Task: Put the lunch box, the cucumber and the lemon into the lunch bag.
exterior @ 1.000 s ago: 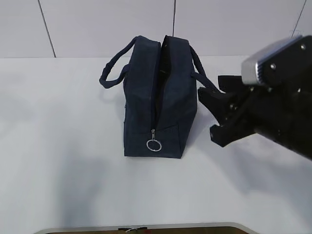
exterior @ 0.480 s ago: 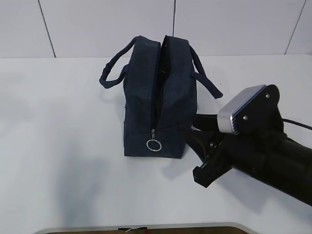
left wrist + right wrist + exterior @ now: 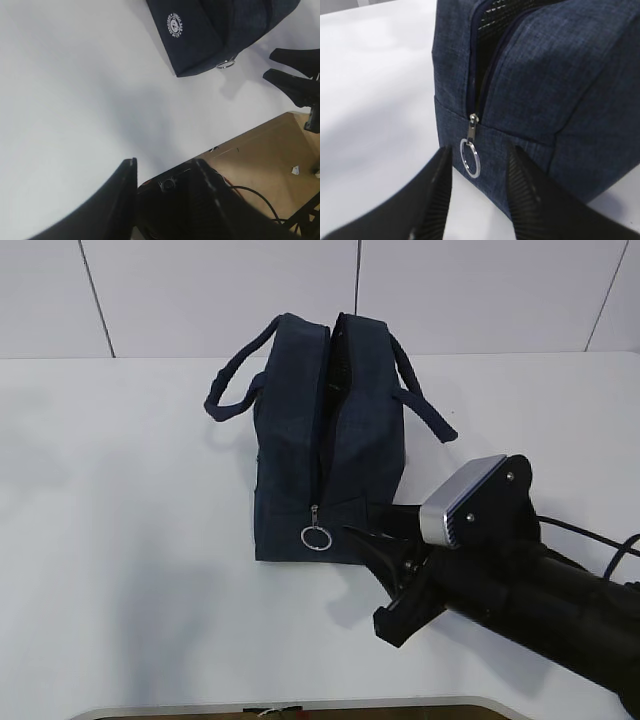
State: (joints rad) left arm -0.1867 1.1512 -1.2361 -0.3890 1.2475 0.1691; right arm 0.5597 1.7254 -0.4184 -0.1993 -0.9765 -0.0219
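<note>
I have the right gripper (image 3: 372,540) low over the tabletop (image 3: 120,540), just in front of the near end of the bag (image 3: 330,440), which stands near the middle of the tabletop, somewhat toward the far edge. Its fingers (image 3: 437,195) stand apart and clamp nothing; in the right wrist view the ring pull (image 3: 470,158) hangs between them, and I cannot tell if either finger touches it. I judge that I am lined up there because the zipper is open along the top and the pull sits at the bottom of its run on the near end, so the next step is closing on the ring. The left gripper (image 3: 165,182) hangs well off to the side, above the near edge, fingers apart and empty. I see no lunch box, cucumber or lemon; whether they are inside the bag I cannot tell.
</note>
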